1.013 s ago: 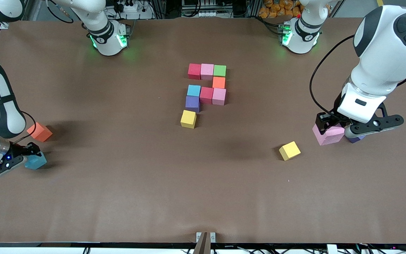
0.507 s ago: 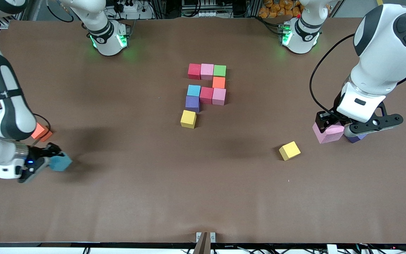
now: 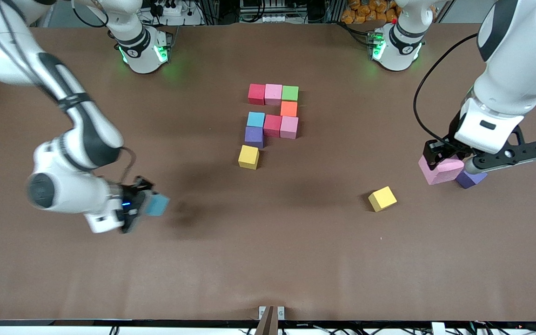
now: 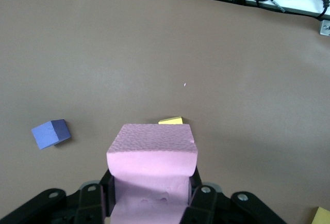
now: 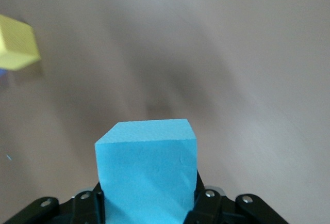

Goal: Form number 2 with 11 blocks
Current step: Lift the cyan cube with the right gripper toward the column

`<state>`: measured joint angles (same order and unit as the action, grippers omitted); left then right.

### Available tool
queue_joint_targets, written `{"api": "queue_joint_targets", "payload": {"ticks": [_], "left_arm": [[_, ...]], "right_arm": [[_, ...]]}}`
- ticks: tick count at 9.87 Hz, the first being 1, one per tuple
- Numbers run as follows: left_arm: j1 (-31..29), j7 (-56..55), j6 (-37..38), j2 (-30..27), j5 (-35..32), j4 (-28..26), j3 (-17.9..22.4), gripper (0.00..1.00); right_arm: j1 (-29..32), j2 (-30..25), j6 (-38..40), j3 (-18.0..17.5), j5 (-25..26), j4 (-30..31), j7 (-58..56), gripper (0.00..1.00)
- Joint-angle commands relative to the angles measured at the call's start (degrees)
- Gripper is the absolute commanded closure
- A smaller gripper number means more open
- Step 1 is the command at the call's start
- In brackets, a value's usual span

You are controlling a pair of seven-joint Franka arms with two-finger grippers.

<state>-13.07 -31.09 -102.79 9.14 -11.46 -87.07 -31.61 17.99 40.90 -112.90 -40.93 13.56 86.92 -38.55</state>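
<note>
Brown desk carries the unfinished number 2 at its middle. Right gripper, over bare desk toward the right arm's end, has its fingers closed on a light blue block. Left gripper clamps a pink block, apparently lifted, above a loose purple block.

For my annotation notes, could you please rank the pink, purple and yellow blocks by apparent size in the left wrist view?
1. Pink block, largest, though held right at the camera.
2. Purple block.
3. Yellow block, mostly hidden by the pink one, so unsure.
</note>
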Motion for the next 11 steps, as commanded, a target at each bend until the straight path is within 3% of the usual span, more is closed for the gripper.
{"api": "queue_joint_targets", "payload": {"ticks": [1,3,7,11], "left_arm": [[-0.2,0.5,1.2,-0.4,1.4,0.4,-0.2,1.00],[-0.3,0.4,1.2,-0.4,3.0,0.4,-0.2,1.00],[-0.3,0.4,1.2,-0.3,3.2,0.5,-0.1,1.00],[-0.2,0.4,1.2,-0.3,3.2,0.5,-0.1,1.00]], "right_arm": [[-8.0,0.6,0.8,0.4,0.8,-1.8,5.6,0.88],[-16.1,1.4,-0.3,2.9,0.9,-4.0,7.9,0.88],[-28.0,3.4,-12.5,8.1,0.9,-4.4,10.1,0.88],[-35.2,4.8,-16.0,10.0,1.1,-4.0,10.8,0.92]]}}
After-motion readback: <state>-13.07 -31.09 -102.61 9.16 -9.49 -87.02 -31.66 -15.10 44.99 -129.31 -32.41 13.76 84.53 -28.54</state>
